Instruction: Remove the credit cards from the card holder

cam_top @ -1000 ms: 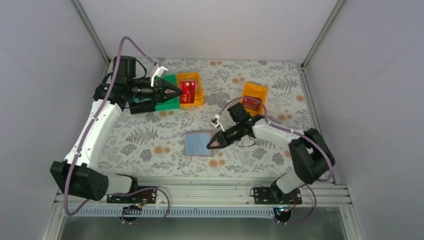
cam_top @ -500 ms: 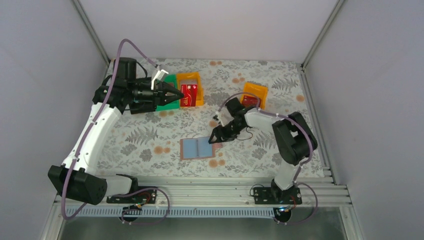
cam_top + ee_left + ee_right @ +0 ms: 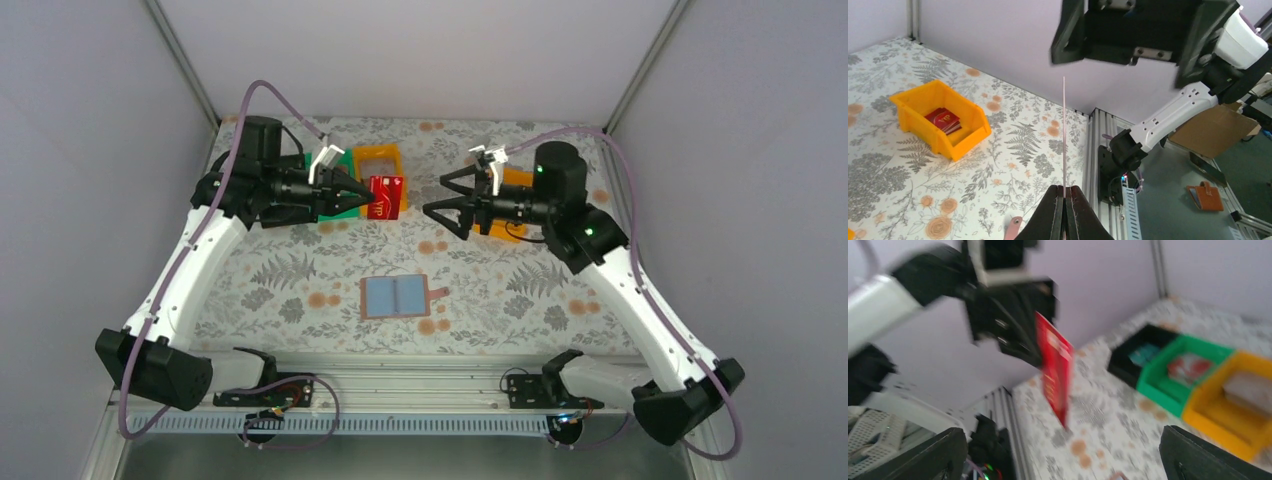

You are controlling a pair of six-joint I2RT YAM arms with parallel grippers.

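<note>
"On the worktop (image 3: 300, 262), where did the card holder lie?"

"The card holder (image 3: 397, 297) lay open and flat near the front edge, between my two arms and well apart from both hands. I couldn't tell whether its sleeves held any more cards."

"Which step were you on?"

"Passing a card from my left hand to my right, I'd judge. My left hand (image 3: 362, 192) was clamped on a red card (image 3: 386, 197), pinched by one edge. From my left wrist it showed only as a thin line standing straight out of the fingertips. It hung in the air by the orange bin (image 3: 378, 152) at the far side."

"What did the next move call for?"

"I had to close my right fingers on the card, then part the left ones. That wanted care, since thin plastic held by an edge could twist. After that, one hand would need to go down to the holder."

"How were the arms set?"

"The left arm was stretched far forward with the wrist level, pointing right. The right arm was raised high. My right hand (image 3: 447, 207) pointed left toward the card, its fingers wide apart and holding nothing. Beside it, a second orange bin (image 3: 968, 131) had another card (image 3: 944, 119) lying inside."
</note>
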